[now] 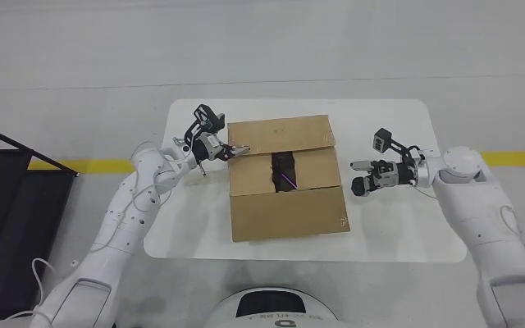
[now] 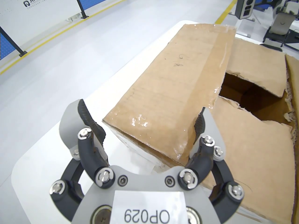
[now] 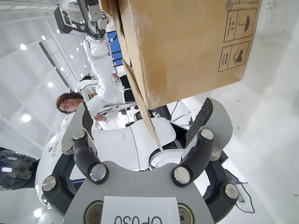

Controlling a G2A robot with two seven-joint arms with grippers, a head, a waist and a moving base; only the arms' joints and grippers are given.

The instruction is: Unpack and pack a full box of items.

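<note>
A white table [image 1: 385,238] stands on a pale grey floor with a yellow line behind it, and the box [image 1: 283,205] sits mid-table between your two grippers. Your left gripper [image 2: 142,115] has its fingers apart, and the end of the far flap [image 2: 177,75] lies between them, unpinched. Just past that flap, ahead of the hand, is the dark opening [image 2: 252,99], where something purple [image 1: 285,175] shows in the top view. Your right gripper [image 3: 146,108] is also spread wide and holds nothing. The box's side wall is just ahead of it, and a torn cardboard edge [image 3: 149,127] shows beyond its fingers. Judge the box as stiff corrugated board but weak where it is ragged, since the flap edges around the opening are torn and would likely rip further under a hard pull. The glossy tape [image 2: 217,54] along the far flap looks slick, so take hold on bare cardboard near the flap's end, close to the fold, rather than on tape or a torn lip. If it is full as the task says, expect it to be heavy, so fold the flaps back instead of trying to lift or drag it by them.
</note>
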